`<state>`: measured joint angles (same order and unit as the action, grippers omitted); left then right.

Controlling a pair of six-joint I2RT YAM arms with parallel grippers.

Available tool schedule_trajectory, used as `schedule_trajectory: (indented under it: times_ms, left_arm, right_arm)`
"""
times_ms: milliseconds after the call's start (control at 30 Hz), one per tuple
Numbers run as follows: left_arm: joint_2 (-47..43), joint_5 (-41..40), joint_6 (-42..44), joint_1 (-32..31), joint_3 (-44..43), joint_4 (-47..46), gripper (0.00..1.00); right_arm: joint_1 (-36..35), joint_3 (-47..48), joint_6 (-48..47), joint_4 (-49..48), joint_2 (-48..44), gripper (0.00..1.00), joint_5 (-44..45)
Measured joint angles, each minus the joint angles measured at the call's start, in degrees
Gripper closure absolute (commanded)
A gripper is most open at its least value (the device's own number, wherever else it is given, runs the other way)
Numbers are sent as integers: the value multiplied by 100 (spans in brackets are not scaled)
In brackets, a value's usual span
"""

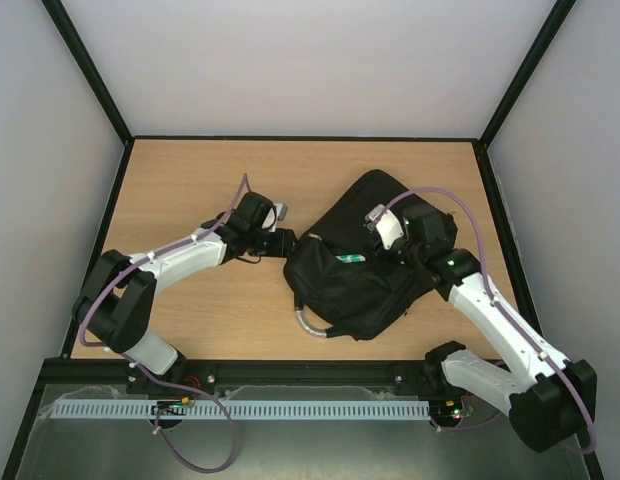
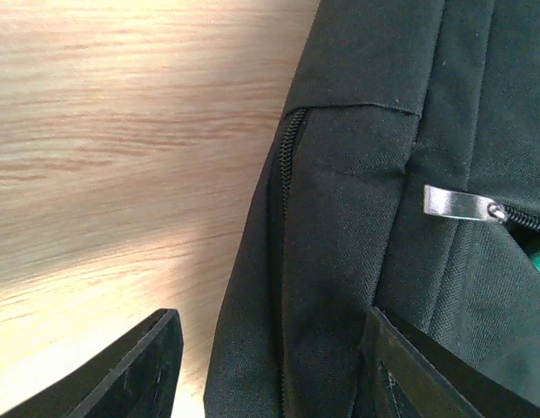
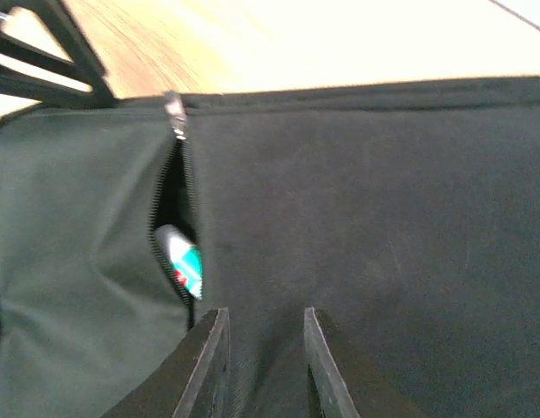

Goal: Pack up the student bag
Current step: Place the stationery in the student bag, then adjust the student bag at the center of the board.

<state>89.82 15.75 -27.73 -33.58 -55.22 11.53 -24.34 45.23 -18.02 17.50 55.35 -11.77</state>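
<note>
Your left gripper (image 1: 278,241) sat at the left edge of the student bag (image 1: 362,272), jaws wide, 1 finger over the wooden table (image 1: 190,180) and the other over the black fabric. They straddled the side seam without pinching it, probably so that closing would pin that edge and steady the bag.

The bag lay flat, right of the table's centre and between your 2 arms, its grey looped handle (image 1: 308,322) towards the near edge.

Just right of that seam, the metal zip pull (image 2: 457,203) lay flat at the end of a part-open zip. Through the slit (image 3: 176,205) a white-and-teal tube-like item (image 3: 183,263) showed inside the pocket; I can't tell what it was.

Your right gripper (image 3: 261,353) hung low over the bag's panel beside that slit, jaws narrow with a gap between them and nothing held. That placing suited nudging the item deeper or reaching for the pull.
</note>
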Motion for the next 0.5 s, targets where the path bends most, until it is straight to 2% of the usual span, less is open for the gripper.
schedule_trajectory:
  times_ms: [167, 300, 500]
  left_arm:
    - [0, 273, -79, -37, 227, -223, 42]
    - [-15, 356, -142, -142, 424, -293, 42]
    - [-184, 352, -350, -483, 774, -442, 43]
  right_arm:
    - [-7, -31, -44, -39, 723, 76, 367]
    - [-109, -243, -234, -24, 1060, 72, 468]
    - [-203, -457, -645, 267, 474, 64, 455]
